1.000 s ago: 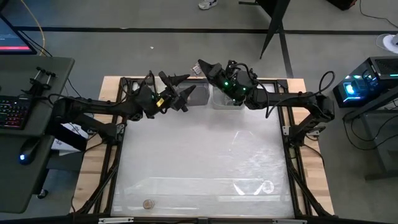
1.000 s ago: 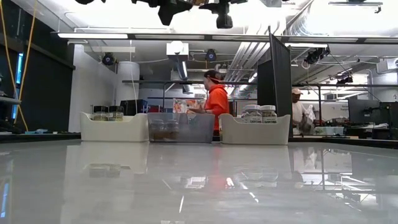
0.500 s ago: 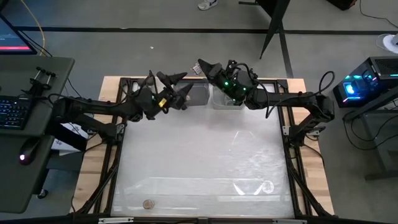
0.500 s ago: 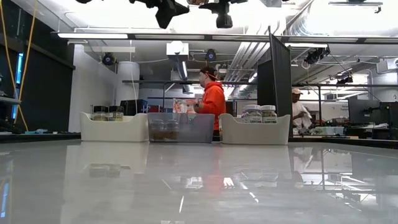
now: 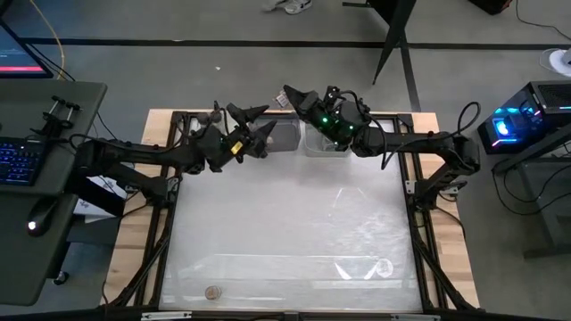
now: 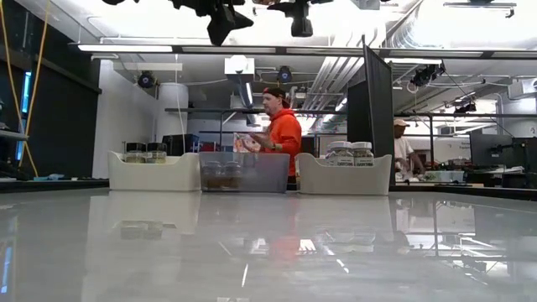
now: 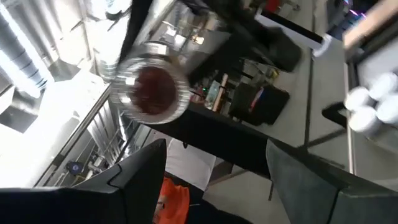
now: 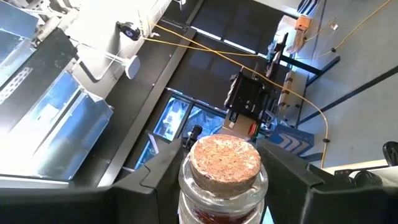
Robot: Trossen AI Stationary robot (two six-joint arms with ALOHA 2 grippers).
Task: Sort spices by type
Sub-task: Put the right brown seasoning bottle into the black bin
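Note:
My right gripper [image 5: 293, 94] hangs high over the far edge and is shut on a cork-capped jar [image 8: 224, 163]. My left gripper [image 5: 257, 120] is open beside it, above the bins, with nothing between its fingers [image 7: 214, 149]. It looks at a blurred jar of red-brown contents [image 7: 152, 88] among dark parts farther off. On the far edge stand three bins. A white bin [image 6: 155, 173] holds dark-capped jars [image 6: 134, 152], a clear bin [image 6: 243, 172] holds brown jars, and a white bin [image 6: 344, 177] holds white-capped jars [image 6: 340, 148]. One small round brownish jar [image 5: 212, 292] stands alone by the near edge. My right gripper pinches the cork-capped jar by its glass body [image 8: 186, 186], just below the cap, with one finger [image 8: 149, 182] on either side. The cap [image 8: 225, 160] points back toward the wrist camera. The jar is lifted clear, high above the bins.
The glossy white tabletop [image 5: 285, 223] stretches from the bins to the near edge. A person in an orange top [image 6: 285, 134] stands in the room behind the bins, and another person [image 6: 404, 151] is farther right. A desk with a keyboard [image 5: 18, 160] stands to the table's left.
My left gripper has turned a little where it hangs above the bins. My right gripper has kept still with its jar. The person in orange behind the table has turned about.

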